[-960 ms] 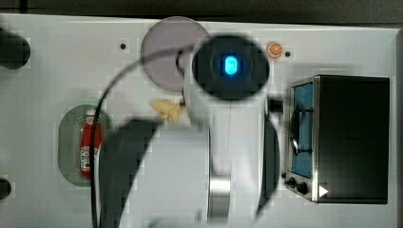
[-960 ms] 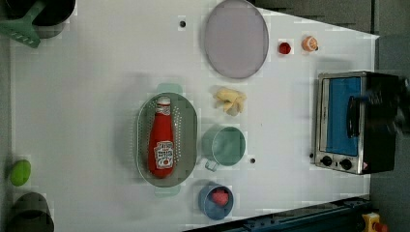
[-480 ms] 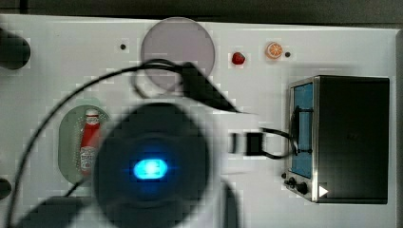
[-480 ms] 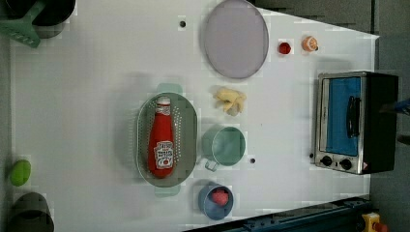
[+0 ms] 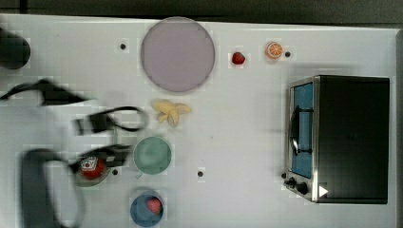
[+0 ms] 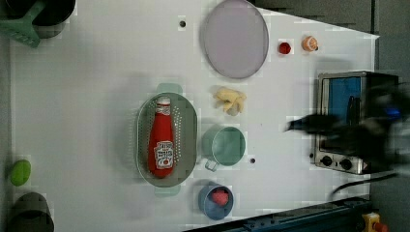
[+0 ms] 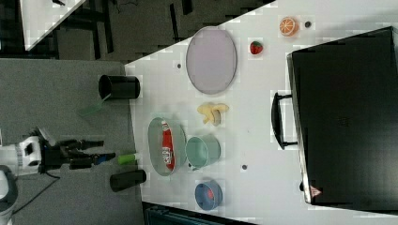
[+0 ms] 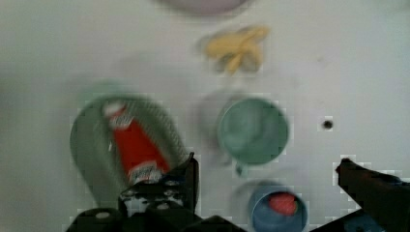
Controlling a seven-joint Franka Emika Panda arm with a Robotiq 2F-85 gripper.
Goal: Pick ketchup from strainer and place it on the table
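Your stock: ketchup (image 6: 162, 144), glossy red squeeze bottle, lying flat in strainer (image 6: 189, 140), pale green perforated oval, on smooth white table (image 6: 92, 96). Your gripper (image 8: 266, 174): fingers spread wide, empty.

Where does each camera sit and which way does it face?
Top view: overhead, straight down on the table; blurred arm at the top view's left.
Left view: high, angled toward the oven's front; blurred arm across the oven at the left view's right.
Right view: high, angled, table plus floor; arm at the right view's left.
Wrist view: on the arm, looking down at ketchup in strainer; tool open.
Shared: left and right views both show the ketchup in the strainer.
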